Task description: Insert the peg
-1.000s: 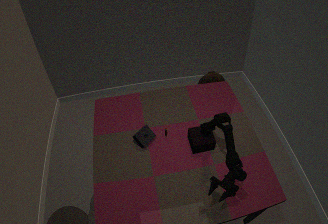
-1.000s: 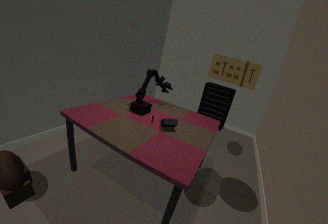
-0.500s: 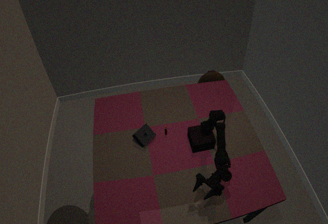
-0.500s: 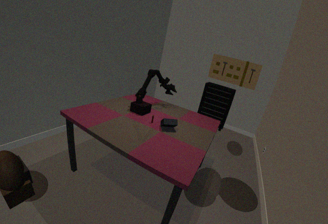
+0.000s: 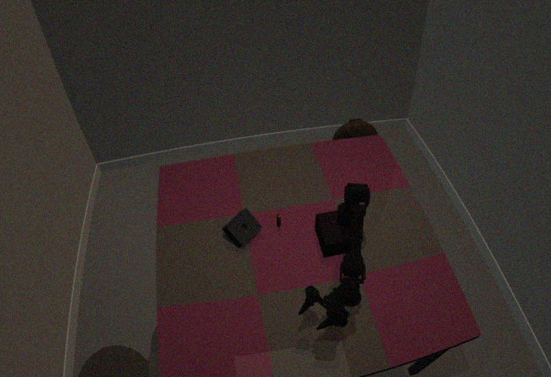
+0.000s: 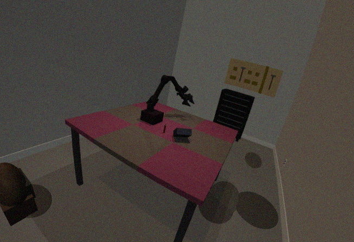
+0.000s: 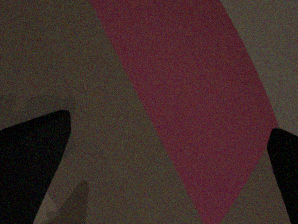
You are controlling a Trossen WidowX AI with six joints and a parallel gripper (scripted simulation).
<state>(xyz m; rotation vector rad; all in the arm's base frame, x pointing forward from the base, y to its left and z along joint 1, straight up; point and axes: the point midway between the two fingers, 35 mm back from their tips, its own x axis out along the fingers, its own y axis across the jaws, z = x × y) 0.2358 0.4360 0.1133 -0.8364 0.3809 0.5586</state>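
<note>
A small dark reddish-brown peg (image 5: 278, 220) (image 6: 164, 128) stands upright on a pink square of the table. The grey sloped panel (image 5: 248, 219) (image 6: 182, 132) stands close to the peg, with one small dark hole (image 5: 244, 225) in its face; the hole's shape is too small to tell. My gripper (image 5: 308, 321) (image 6: 192, 105) (image 7: 174, 130) is open and empty. It is high above the table, well away from the peg and the panel, which both lie outside the wrist view.
The arm's dark base box (image 5: 329, 236) (image 6: 152, 116) stands on the checkered pink and tan table (image 5: 204, 328) (image 6: 126, 142). A black chair (image 6: 235, 109) stands behind the table. Brown rounded objects (image 5: 356, 129) (image 6: 7, 183) are beyond the table's edges.
</note>
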